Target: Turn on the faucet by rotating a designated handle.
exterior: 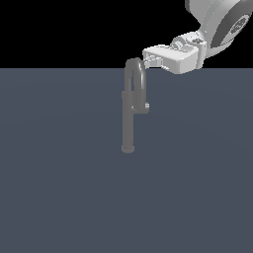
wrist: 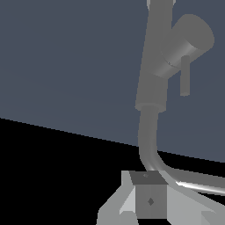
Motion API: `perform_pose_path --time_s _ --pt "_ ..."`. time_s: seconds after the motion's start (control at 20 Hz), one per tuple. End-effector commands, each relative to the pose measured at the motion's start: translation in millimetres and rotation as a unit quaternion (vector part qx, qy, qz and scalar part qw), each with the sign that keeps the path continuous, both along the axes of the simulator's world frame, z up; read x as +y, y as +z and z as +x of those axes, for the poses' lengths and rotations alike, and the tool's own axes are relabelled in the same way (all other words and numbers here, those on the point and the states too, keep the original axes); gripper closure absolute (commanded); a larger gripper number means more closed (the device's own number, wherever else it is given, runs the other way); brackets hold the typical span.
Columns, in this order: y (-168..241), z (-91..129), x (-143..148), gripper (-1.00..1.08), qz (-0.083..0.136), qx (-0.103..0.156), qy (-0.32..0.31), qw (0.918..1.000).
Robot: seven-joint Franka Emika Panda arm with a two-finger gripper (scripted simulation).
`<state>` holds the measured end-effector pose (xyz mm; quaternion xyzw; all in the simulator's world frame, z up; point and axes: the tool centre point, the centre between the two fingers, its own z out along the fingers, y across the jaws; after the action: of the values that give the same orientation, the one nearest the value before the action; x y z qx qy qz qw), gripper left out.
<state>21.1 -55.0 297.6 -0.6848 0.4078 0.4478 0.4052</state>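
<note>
Faucet (exterior: 129, 106) arch, tool (exterior: 149, 59) level beside it, handle (exterior: 147, 105) untouched

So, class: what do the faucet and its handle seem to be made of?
The faucet looks like matte grey metal: an even dull surface, with one bright glint along its bend in the wrist view. The handle shows the same flat grey, probably metal too, though a simulator's render leaves that open.

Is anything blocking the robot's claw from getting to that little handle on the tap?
Only the faucet itself: the gripper sits by its arched top, while the handle juts from the collar further along the pipe. Nothing else intervenes.
</note>
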Motion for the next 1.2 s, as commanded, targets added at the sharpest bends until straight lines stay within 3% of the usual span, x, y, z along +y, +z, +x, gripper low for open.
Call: perform_pose_path --time_s 0.0,0.3,0.55,1.15 --pt "-19.1 5.4 -1.7 1.08 0.026 0.029 -0.025 0.9989" --pt "-58.1 11.3 -1.7 1.08 0.076 0.087 -0.073 0.9906" --pt "-78.8 12.4 0.4 1.08 0.102 0.116 -0.098 0.9831" --pt "-84.6 7.3 1.7 1.08 0.112 0.128 -0.108 0.9795"
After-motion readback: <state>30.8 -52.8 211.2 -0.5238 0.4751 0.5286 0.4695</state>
